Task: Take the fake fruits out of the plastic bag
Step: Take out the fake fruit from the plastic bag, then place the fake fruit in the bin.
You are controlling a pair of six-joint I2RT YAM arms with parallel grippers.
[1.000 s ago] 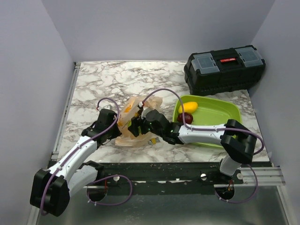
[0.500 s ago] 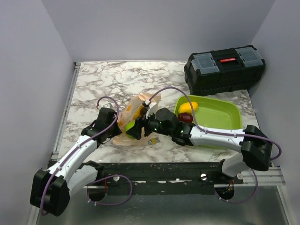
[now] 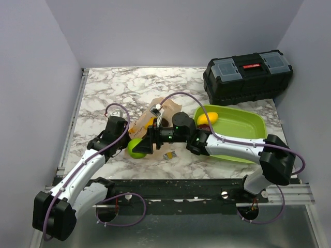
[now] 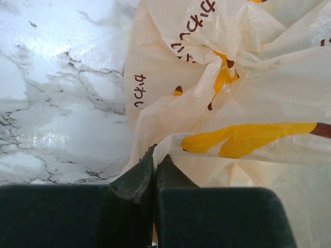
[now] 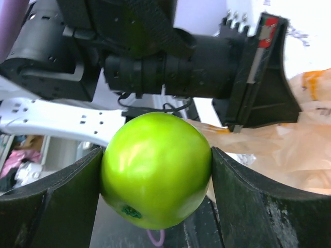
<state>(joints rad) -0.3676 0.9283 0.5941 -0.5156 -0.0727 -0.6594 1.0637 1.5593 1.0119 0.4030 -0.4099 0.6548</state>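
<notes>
Just pulled clear of the plastic bag [image 4: 207, 77]: green apple [image 3: 135, 149], clamped in the right gripper [image 5: 155, 170] toward the worktop's [image 3: 103, 98] front edge (not yet visible a second ago). Left gripper [image 4: 155, 161] pinched shut on the bag's rim. Yellow fruit [image 3: 207, 119] already in the tray [image 3: 243, 132]; open path rightward there.

From above, the right arm [image 3: 178, 135] covers much of the plastic bag [image 3: 140, 125], whose contents cannot be told. At the bag's near edge, the right jaws hide part of the green apple [image 3: 135, 149]. A yellow-and-grey object [image 3: 168, 155] beside it is too small to identify.
</notes>
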